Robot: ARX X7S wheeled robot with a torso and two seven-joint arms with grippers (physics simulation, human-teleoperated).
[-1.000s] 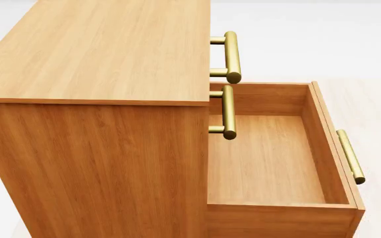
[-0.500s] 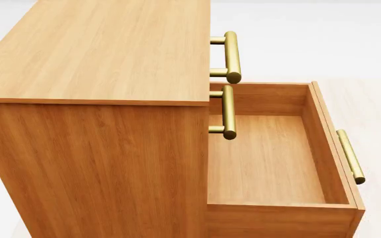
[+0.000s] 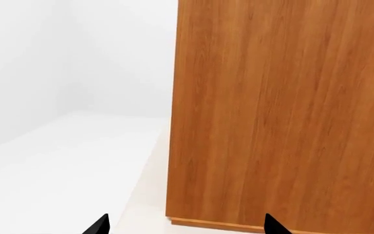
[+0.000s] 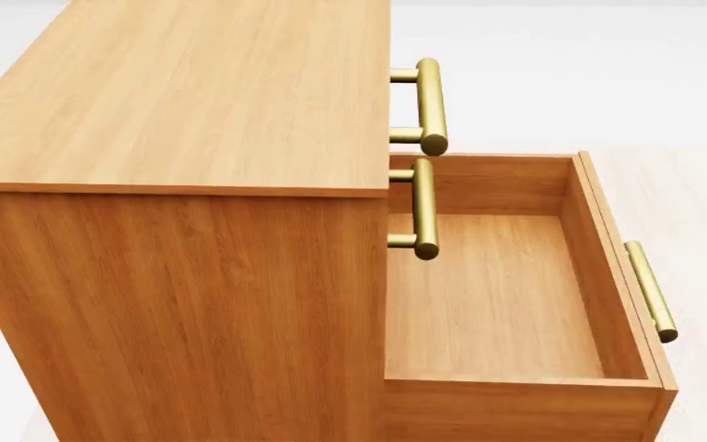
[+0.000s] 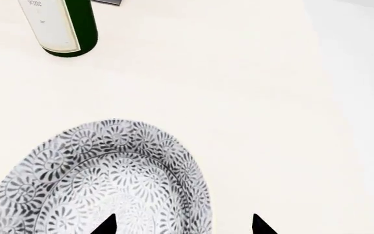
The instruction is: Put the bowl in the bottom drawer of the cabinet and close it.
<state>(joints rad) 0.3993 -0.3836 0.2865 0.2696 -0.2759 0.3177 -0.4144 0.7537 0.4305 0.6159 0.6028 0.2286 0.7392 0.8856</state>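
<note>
Nothing has moved since the earlier frames. Right gripper (image 5: 181, 225) hovers open, holding nothing, one fingertip over the bowl (image 5: 102, 180). Left gripper (image 3: 185, 225) open beside cabinet (image 3: 284, 112). Drawer (image 4: 501, 304) stands open.

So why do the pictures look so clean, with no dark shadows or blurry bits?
Head view: the cabinet and bottom drawer are sharp, evenly lit, shadows barely there. Right wrist view: the bowl pattern is crisp, no glare. Left wrist view: flat white surroundings.

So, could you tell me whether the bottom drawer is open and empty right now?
Open and empty: the bottom drawer is pulled well out of the cabinet, its floor bare.
</note>
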